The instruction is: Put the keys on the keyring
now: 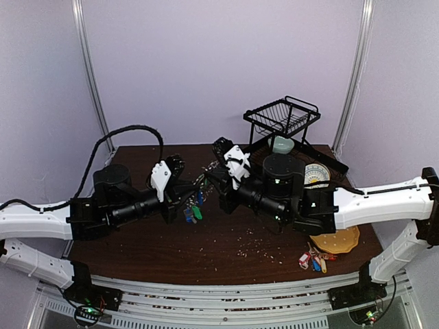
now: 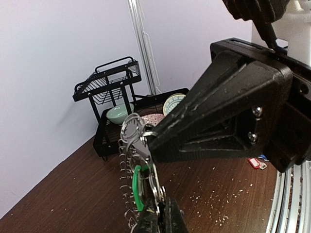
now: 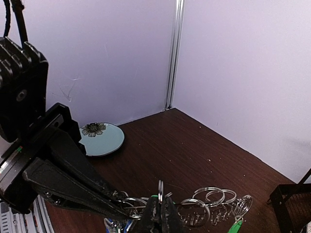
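We see the left gripper (image 1: 195, 189) and right gripper (image 1: 214, 179) meet mid-table, each pinching the keyring (image 3: 209, 206) aloft; keys (image 1: 194, 213) dangle beneath, with bare table (image 1: 137, 247) open toward the near edge

Plain lilac walls (image 1: 206, 62) and aluminium posts (image 1: 90, 68) are enclosing a dark wooden table (image 1: 206, 247), marking this as a robotics lab booth.

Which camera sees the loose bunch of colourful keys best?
Top external: the small loose bunch of red, yellow and blue tagged keys lies whole. Left wrist shows a red tag and a bit of blue; right wrist, none.
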Action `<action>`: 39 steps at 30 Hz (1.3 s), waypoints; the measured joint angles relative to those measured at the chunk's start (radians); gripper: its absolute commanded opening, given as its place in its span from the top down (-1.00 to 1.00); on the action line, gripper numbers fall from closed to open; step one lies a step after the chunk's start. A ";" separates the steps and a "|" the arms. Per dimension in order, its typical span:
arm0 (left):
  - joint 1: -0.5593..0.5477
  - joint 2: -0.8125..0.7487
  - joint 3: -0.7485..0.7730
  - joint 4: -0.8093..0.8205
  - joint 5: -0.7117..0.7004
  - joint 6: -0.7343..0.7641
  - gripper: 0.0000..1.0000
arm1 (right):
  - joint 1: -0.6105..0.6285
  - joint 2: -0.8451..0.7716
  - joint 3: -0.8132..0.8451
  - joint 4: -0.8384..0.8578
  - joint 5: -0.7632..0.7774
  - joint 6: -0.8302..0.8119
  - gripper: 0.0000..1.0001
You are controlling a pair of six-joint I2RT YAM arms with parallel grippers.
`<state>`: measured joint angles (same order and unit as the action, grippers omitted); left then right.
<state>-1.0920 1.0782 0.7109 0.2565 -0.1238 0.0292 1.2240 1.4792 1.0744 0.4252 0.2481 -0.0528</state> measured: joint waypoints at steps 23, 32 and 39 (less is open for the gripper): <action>-0.003 0.105 -0.301 0.227 0.087 -0.078 1.00 | -0.039 0.026 0.039 -0.349 -0.307 -0.090 0.33; -0.002 0.131 -0.356 0.318 0.205 -0.073 1.00 | -0.187 -0.078 0.006 -0.461 -0.619 -0.113 0.23; -0.002 -0.005 -0.367 0.329 0.232 -0.048 1.00 | -0.242 -0.153 -0.077 -0.386 -0.673 0.025 0.28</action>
<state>-1.0939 1.0729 0.3439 0.5854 0.1078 -0.0189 0.9817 1.3266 0.9970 0.0387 -0.4252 -0.0280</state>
